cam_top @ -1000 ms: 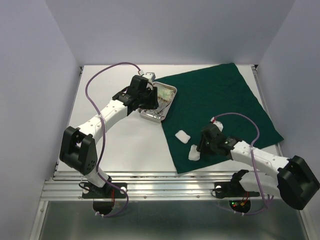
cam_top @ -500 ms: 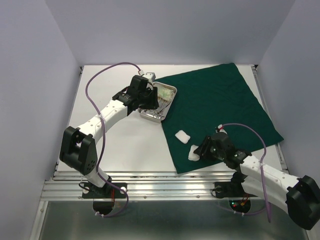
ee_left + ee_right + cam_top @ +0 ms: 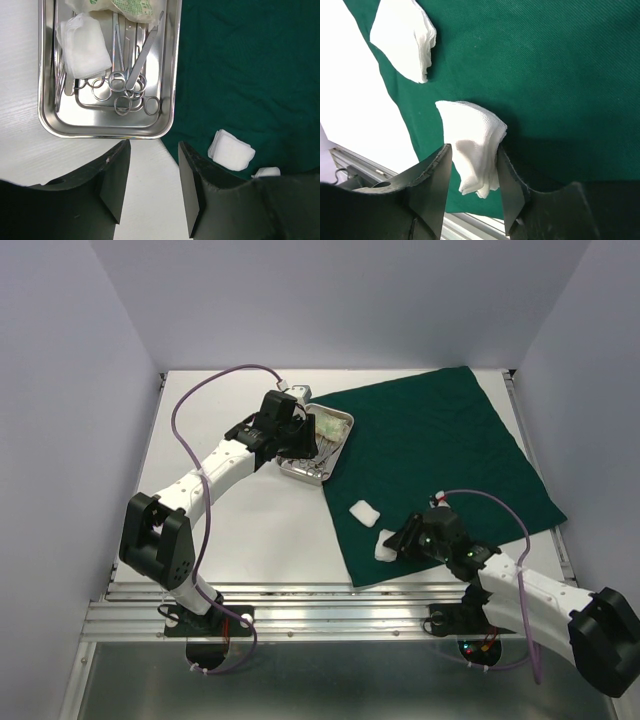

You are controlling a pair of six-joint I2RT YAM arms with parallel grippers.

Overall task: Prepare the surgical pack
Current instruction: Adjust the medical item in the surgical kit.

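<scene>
The steel tray (image 3: 347, 421) lies at the dark green drape's (image 3: 440, 440) left edge. In the left wrist view the tray (image 3: 171, 75) holds steel forceps (image 3: 126, 85), a gauze pad (image 3: 82, 47) and the pale packet (image 3: 127, 6). My left gripper (image 3: 154, 150) is open and empty, over the white table just short of the tray. Two gauze pads lie on the drape's near corner (image 3: 364, 511) (image 3: 384, 546). My right gripper (image 3: 474, 150) is shut on the nearer pad (image 3: 475, 145), which is crumpled between the fingers and still on the drape (image 3: 545, 65).
The other loose pad (image 3: 405, 40) lies just beyond the held one, near the drape's left edge. The table's front edge with its metal rail (image 3: 330, 615) runs close behind the right gripper. White enclosure walls stand round the table.
My right arm has drawn back toward the near edge and dropped its gripper onto the nearer gauze pad, closing on it. The left arm has not moved.
</scene>
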